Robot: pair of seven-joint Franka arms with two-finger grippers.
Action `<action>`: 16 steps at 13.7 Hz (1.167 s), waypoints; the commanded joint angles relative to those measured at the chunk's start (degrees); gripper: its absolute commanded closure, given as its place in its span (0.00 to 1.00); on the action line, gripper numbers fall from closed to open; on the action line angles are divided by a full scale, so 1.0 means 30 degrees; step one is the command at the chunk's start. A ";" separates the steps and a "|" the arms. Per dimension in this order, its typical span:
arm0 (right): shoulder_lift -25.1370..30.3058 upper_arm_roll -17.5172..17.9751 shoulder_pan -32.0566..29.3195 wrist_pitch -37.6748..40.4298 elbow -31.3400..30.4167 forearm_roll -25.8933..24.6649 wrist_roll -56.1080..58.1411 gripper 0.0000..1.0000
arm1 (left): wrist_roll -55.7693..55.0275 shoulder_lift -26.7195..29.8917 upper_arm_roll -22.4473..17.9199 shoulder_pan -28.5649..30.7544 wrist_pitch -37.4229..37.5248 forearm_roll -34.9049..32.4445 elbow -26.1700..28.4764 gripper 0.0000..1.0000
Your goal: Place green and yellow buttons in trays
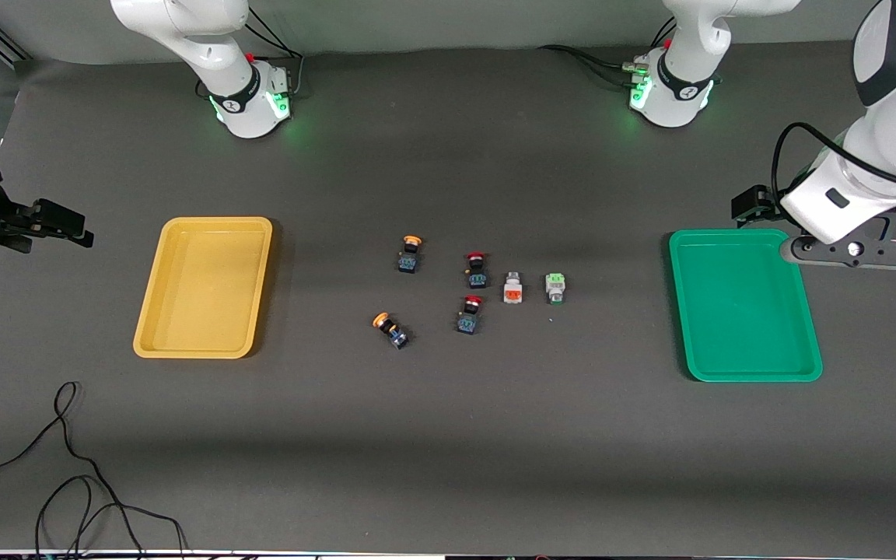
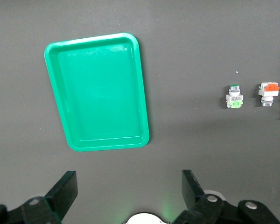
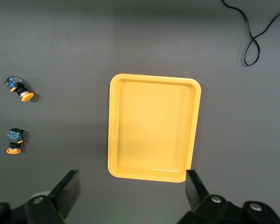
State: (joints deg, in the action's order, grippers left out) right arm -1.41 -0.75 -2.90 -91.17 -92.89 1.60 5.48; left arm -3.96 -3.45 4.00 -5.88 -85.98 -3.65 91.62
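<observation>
My left gripper (image 2: 126, 198) hangs in the air beside the green tray (image 1: 743, 305), at the left arm's end of the table, its two fingers (image 2: 65, 191) spread wide with nothing between them. My right gripper (image 3: 130, 198) hangs beside the yellow tray (image 1: 203, 286), at the right arm's end of the table, likewise spread wide and holding nothing. Both arms wait.

Both trays lie flat on the dark table (image 1: 448, 435) with nothing in them. All the switches lie on the table between the two trays, well apart from either.

Yellow buttons: one yellow-capped switch (image 1: 409, 254) lies farthest from the front camera of the group; a second yellow-capped switch (image 1: 390, 328) lies nearer to the front camera, tipped on its side with the cap pointing toward the yellow tray. Both also appear in the right wrist view (image 3: 18, 89) (image 3: 14, 141).

Green button: the green-faced switch (image 1: 554, 287) with a grey-white body is the one closest to the green tray; the left wrist view shows it as well (image 2: 234, 96).

Other items: an orange-faced white switch (image 1: 512, 288) lies just beside the green-faced one, toward the right arm's end. Two red-capped switches (image 1: 477, 269) (image 1: 470, 314) lie between it and the yellow-capped pair, one nearer to the front camera than the other. A loose black cable (image 1: 75, 474) curls on the table near the front camera, at the right arm's end
</observation>
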 commanded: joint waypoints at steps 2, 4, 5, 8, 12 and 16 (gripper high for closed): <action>0.0029 -0.0247 0.0294 -0.0371 0.0027 0.0112 -0.0331 0.00 | 0.0266 -0.0140 -0.0337 -0.0325 0.0067 0.0134 -0.0364 0.00; 0.0058 -0.0247 0.0294 -0.0342 0.0027 0.0140 -0.0331 0.00 | 0.0266 -0.0140 -0.0337 -0.0325 0.0067 0.0134 -0.0393 0.00; 0.0058 -0.0247 0.0294 -0.0342 0.0027 0.0141 -0.0331 0.00 | 0.0266 -0.0140 -0.0337 -0.0325 0.0067 0.0134 -0.0393 0.00; 0.0029 -0.0247 0.0294 -0.0342 0.0027 0.0112 -0.0331 0.00 | 0.0266 -0.0140 -0.0337 -0.0325 0.0067 0.0134 -0.0393 0.00; -0.0088 -0.0130 0.0410 -0.0401 -0.0002 0.0141 -0.0331 0.00 | 0.0236 -0.0140 -0.0337 -0.0325 0.0067 0.0163 -0.0364 0.00; -0.0030 -0.0101 0.2104 -0.1187 -0.1228 0.0112 -0.1610 0.00 | 0.0236 -0.0140 -0.0337 -0.0325 0.0067 0.0163 -0.0364 0.00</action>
State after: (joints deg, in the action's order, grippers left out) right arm -1.95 -0.67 0.32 -92.39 -94.02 1.60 4.64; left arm -3.96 -3.45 3.94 -5.89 -85.98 -3.65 91.54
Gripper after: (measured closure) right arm 0.000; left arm 0.000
